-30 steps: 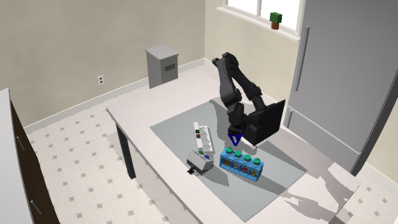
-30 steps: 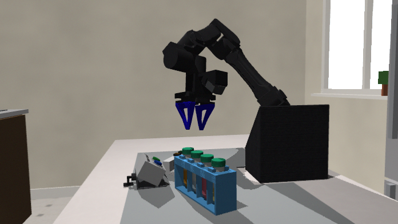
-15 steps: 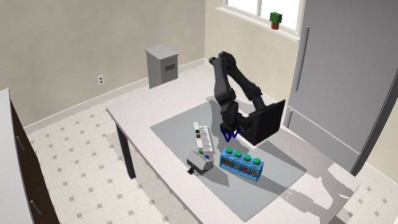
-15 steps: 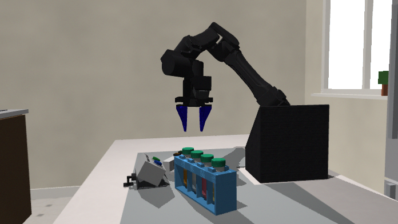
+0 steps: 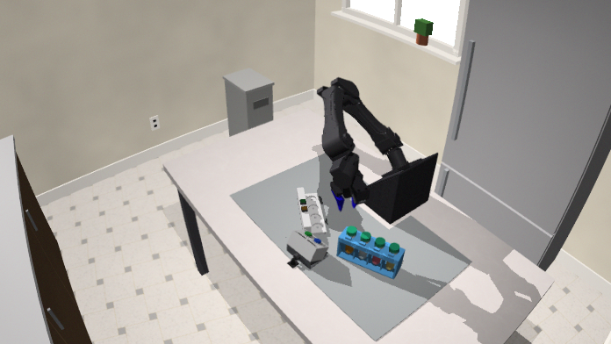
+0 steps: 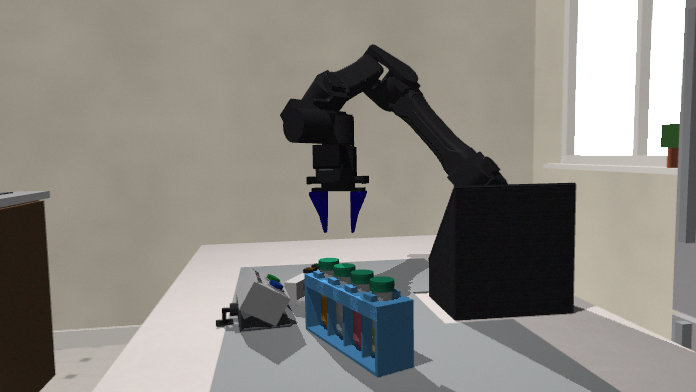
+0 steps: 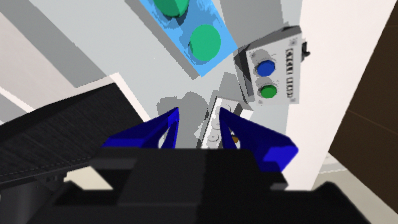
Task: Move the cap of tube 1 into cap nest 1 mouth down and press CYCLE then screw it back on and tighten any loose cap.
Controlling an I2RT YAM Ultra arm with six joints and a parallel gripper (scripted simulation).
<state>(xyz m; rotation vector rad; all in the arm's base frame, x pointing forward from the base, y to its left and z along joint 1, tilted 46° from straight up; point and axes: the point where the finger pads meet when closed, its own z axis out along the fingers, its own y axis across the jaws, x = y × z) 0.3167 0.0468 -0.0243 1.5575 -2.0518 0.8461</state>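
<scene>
The black robot arm reaches out from its black box base and bends down over the table. Its gripper hangs high in the air with its two blue fingers pointing straight down. The fingers stand about half open with a gap between them, and nothing is in that gap. In the top view the gripper is just beside the white cap tray, between the tray and the black base. The tray lies on a gray mat, and its round cap nests look bare. The wrist view looks down between the fingers and shows part of the tray right below. The blue decapping station stands on the mat in front of the arm. Four tubes stand in it in a row, and each one has its green cap on. Which end tube is tube 1 I cannot tell for sure from these views. Next to the blue station sits a small gray key box with a slanted face. It has a blue key and a green key side by side. Both keys show clearly in the wrist view, well apart from the fingers.
</scene>
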